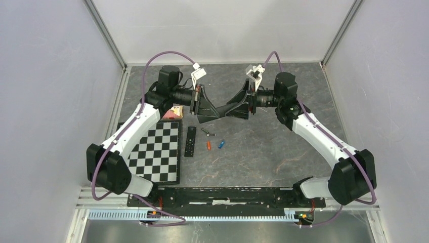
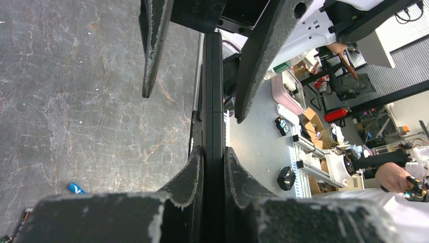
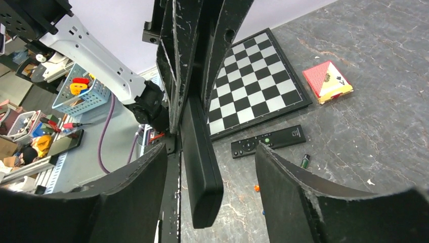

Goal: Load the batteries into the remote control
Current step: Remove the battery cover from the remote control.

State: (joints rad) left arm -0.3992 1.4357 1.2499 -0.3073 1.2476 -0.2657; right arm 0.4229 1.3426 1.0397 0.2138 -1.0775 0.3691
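My left gripper (image 1: pixel 213 113) (image 2: pixel 212 150) is shut on the edges of a slim black remote control (image 2: pixel 212 91) and holds it in the air above the table. My right gripper (image 1: pixel 228 109) (image 3: pixel 211 148) is open, with its fingers on either side of the remote's free end (image 3: pixel 201 157) and not touching it. An orange battery (image 1: pixel 208 146) and a blue battery (image 1: pixel 221 144) lie on the table below. Both show partly in the right wrist view, the orange one (image 3: pixel 257 188) and the blue one (image 3: pixel 263 211).
A twin black remote (image 1: pixel 190 141) (image 3: pixel 268 142) lies button side up beside a chessboard (image 1: pixel 157 152) (image 3: pixel 253 81). A small dark green cell (image 1: pixel 207 132) (image 3: pixel 304 161) lies near it. A red card pack (image 1: pixel 174 112) (image 3: pixel 328 81) sits behind the board.
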